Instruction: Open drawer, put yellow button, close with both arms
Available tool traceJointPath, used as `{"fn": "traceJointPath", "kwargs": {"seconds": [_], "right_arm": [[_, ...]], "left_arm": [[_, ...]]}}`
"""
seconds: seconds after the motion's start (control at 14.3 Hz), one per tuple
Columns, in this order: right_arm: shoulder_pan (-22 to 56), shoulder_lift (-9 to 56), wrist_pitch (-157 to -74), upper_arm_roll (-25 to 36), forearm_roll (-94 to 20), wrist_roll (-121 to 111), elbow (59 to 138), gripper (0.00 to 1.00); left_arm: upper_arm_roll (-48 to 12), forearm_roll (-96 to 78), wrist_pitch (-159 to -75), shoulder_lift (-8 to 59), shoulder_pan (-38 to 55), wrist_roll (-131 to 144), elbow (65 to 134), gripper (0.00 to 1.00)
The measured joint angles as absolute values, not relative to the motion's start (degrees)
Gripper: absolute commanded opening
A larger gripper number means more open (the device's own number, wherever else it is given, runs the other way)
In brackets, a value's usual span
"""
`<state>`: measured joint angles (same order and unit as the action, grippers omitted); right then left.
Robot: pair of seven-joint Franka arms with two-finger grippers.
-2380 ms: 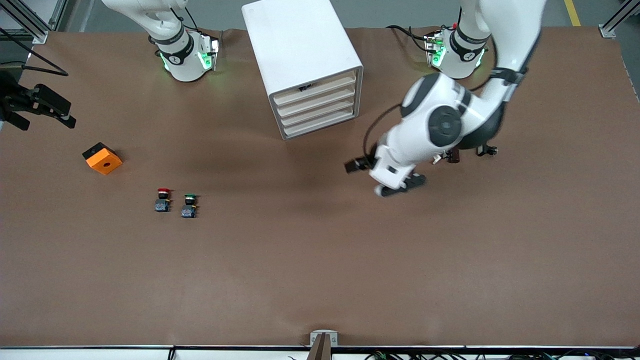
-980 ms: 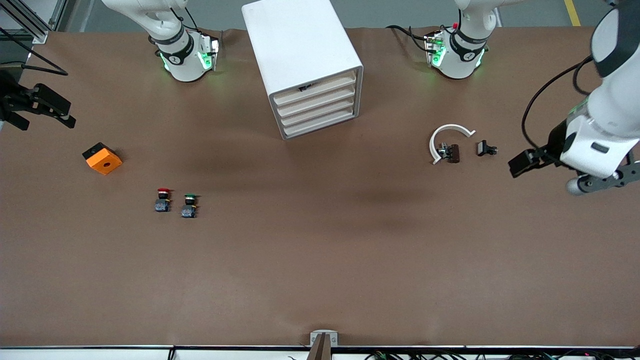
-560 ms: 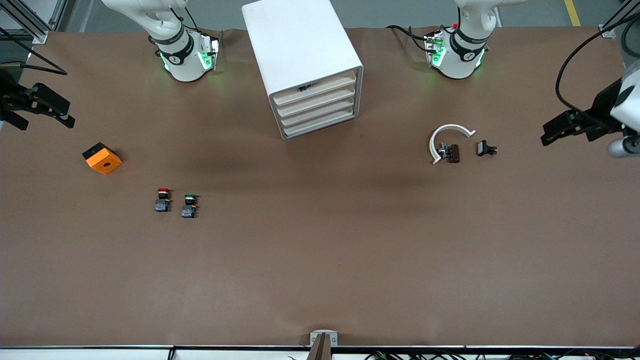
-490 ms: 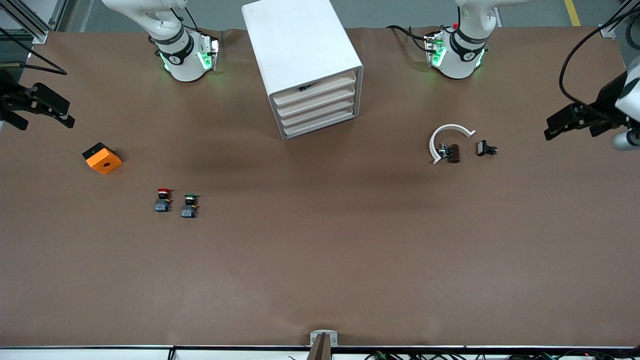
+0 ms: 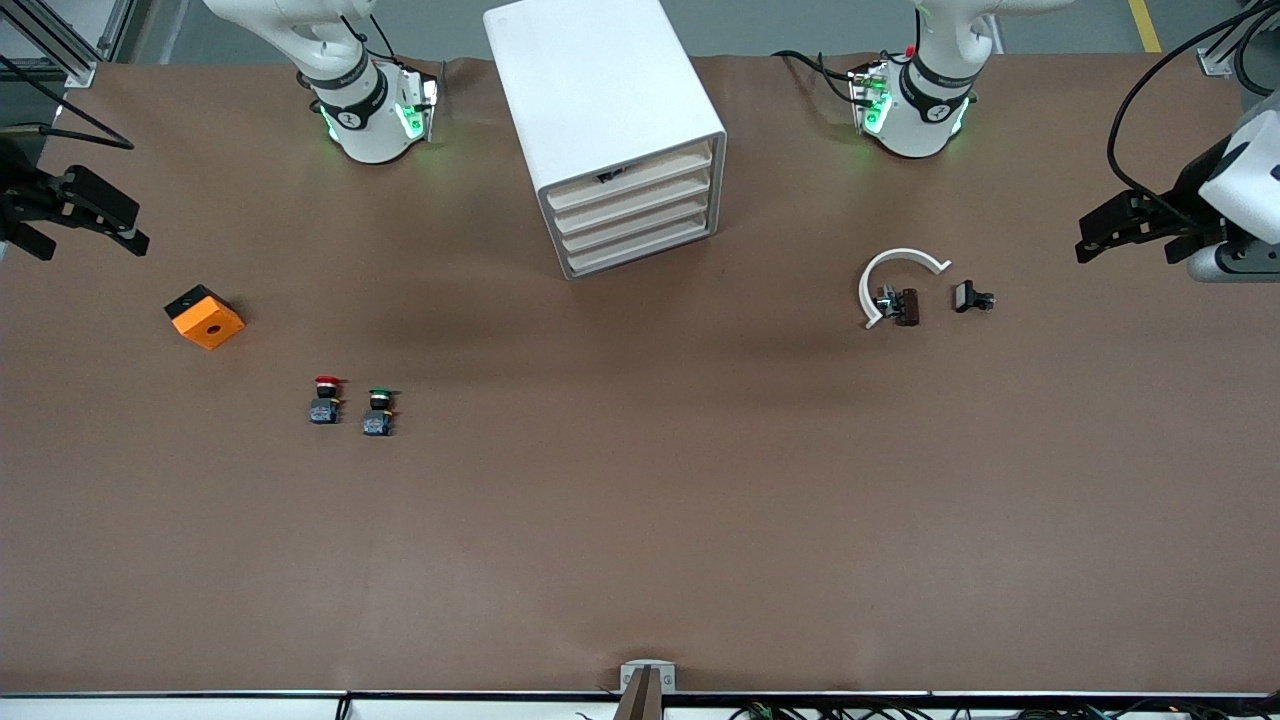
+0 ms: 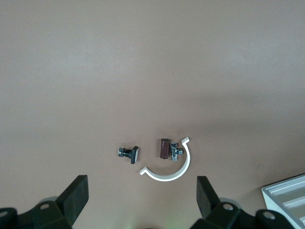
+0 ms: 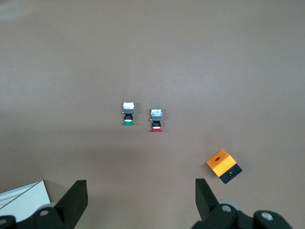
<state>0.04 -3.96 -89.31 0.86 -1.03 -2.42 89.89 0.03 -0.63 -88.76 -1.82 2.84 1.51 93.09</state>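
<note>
Brown table; white cabinet point(image 5: 610, 130) at upper centre, its top drawer point(image 5: 630, 180) shut, yellow button unseen; left gripper point(image 5: 1125, 228) open at the right edge, right gripper point(image 5: 85, 215) open at the left edge; judged finished, arms parked.

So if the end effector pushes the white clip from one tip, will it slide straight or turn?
The white clip is a thin open arc lying flat, so it would probably pivot rather than slide straight. It looks light. The brown part lies inside its curve and may get dragged along.
</note>
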Motion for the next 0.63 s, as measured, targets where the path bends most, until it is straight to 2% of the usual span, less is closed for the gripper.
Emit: {"fn": "traceJointPath", "kwargs": {"seconds": [0.63], "right_arm": [[0.04, -3.96, -89.31, 0.86, -1.03, -2.42, 89.88, 1.0]], "left_arm": [[0.34, 1.47, -88.92, -3.53, 2.51, -1.07, 93.27, 1.0]]}}
